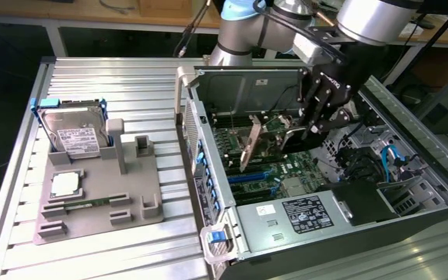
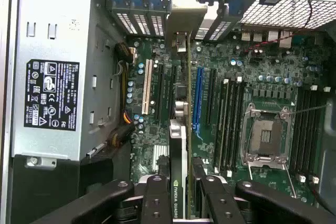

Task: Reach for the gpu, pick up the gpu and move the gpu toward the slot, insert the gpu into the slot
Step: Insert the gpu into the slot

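Hand (image 2: 179,184) clamps the gpu (image 2: 179,140) edge-on over the motherboard (image 2: 268,72), near the slot (image 2: 198,98), power supply (image 2: 52,40) alongside.

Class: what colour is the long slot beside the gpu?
The slot is blue; clearest in wrist view.

Exterior view: camera mounted off the arm, raised, facing obliquely down at the slatted table (image 1: 130,76) and into the open computer case (image 1: 240,87). Middle range; most of the case falls within frame.

Wrist view: camera seated just behind the gripper (image 2: 181,182), facing along the fingers, square onto the motherboard (image 2: 268,77) inside the case. Close range; the finger bases sit in the foreground.

Shared ground: the motherboard, the silver power supply (image 1: 302,213) with its black label, and the gpu (image 2: 178,145) standing edge-on between the fingers.
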`<state>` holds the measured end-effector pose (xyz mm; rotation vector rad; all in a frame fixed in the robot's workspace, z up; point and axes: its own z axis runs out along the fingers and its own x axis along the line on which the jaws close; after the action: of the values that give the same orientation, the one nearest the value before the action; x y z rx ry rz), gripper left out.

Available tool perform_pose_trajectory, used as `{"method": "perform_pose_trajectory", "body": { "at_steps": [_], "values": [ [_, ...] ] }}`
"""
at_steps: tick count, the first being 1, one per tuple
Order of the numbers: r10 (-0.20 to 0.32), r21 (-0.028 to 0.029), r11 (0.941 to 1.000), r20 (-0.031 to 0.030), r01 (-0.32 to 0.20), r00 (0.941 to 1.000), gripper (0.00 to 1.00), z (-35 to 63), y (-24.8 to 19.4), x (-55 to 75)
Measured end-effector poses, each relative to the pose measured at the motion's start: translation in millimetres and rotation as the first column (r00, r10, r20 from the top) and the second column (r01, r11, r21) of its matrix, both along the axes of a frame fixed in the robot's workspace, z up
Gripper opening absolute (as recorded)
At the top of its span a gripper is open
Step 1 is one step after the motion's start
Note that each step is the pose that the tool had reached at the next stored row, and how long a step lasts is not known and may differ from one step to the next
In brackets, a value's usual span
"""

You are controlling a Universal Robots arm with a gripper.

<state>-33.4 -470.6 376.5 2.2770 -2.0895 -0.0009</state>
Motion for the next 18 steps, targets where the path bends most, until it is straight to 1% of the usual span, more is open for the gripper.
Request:
{"method": "perform_pose_trajectory", "body": {
  "at_steps": [1,2,3,5,6,7,8,9,10,11,12,15,18],
  "values": [
    [0.000,0.0000,1.0000,0.0000,0.000,1.0000,0.27,-8.9,16.6,0.4],
    [-0.065,0.0002,0.9979,0.0001,0.065,0.9979,0.27,-23.6,20.8,0.3],
    [-0.126,0.0000,0.9920,0.0000,0.126,0.9920,0.27,-34.5,19.7,0.2],
    [-0.126,0.0011,0.9920,0.0053,0.126,0.9920,0.27,-47.7,19.0,-21.1],
    [-0.121,0.0008,0.9927,0.0053,0.121,0.9927,0.27,-60.1,21.2,-22.4],
    [-0.068,0.0010,0.9977,0.0054,0.068,0.9977,0.27,-67.6,25.9,-22.3],
    [-0.056,0.0014,0.9984,0.0072,0.056,0.9984,0.27,-69.4,27.0,-25.0],
    [-0.056,0.0020,0.9984,0.0094,0.056,0.9984,0.27,-72.1,27.2,-33.0],
    [-0.056,0.0046,0.9984,0.0092,0.056,0.9984,0.27,-74.5,27.1,-33.1],
    [-0.056,0.0078,0.9984,0.0090,0.056,0.9984,0.27,-79.0,27.1,-33.1],
    [-0.056,0.0120,0.9984,0.0088,0.056,0.9984,0.27,-86.9,27.1,-33.1],
    [-0.056,0.0125,0.9983,0.0087,0.056,0.9984,0.27,-89.0,27.2,-36.5],
    [-0.056,0.0126,0.9984,0.0087,0.056,0.9984,0.27,-91.1,27.1,-37.2]
  ]
}}
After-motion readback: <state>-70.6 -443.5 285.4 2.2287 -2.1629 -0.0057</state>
